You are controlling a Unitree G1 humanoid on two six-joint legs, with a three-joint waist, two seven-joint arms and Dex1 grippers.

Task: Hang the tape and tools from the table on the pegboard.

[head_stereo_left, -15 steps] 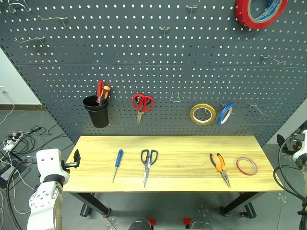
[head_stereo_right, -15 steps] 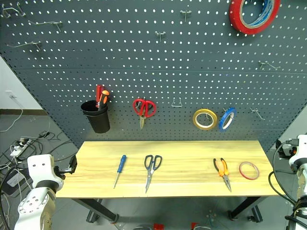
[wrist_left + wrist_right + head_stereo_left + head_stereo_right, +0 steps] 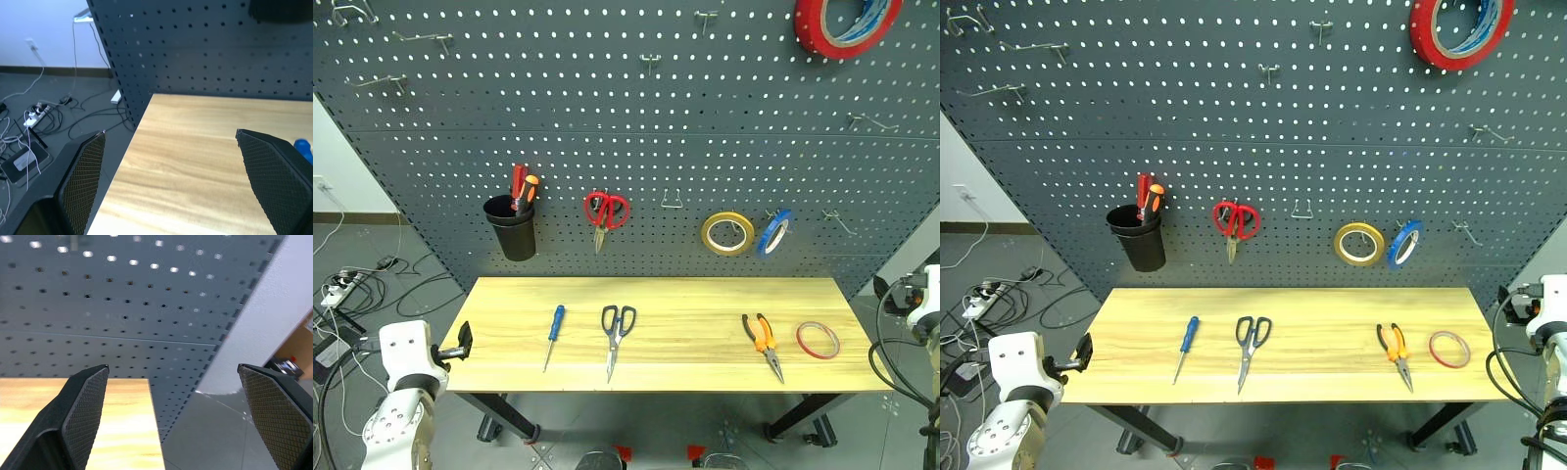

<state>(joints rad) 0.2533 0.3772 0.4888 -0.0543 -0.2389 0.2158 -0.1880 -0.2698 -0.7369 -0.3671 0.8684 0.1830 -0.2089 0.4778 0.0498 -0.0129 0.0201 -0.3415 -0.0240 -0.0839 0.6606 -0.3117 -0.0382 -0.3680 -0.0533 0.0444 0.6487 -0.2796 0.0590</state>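
1. Off the near left corner of the table [image 3: 705, 294], the left gripper [image 3: 171, 161] hung with its jaws spread wide and nothing between them; the blue-handled screwdriver [image 3: 553, 334] lay just beyond it on the wood, the dark-handled scissors [image 3: 615, 333] next along.
2. Past the table's far right end, the right gripper [image 3: 176, 396] stood equally wide and empty, aimed at the pegboard [image 3: 636, 127]. The red tape ring [image 3: 817, 339] lay nearest it, the orange pliers [image 3: 762, 342] just beside the ring.
3. Nothing was hung yet; all four pieces lay flat on the table.
4. Likely risks: the thin ring and slim screwdriver lay flush, so closing fingers could skid them away or off the edge.
5. A hook could also be missed, dropping a tool behind the table.
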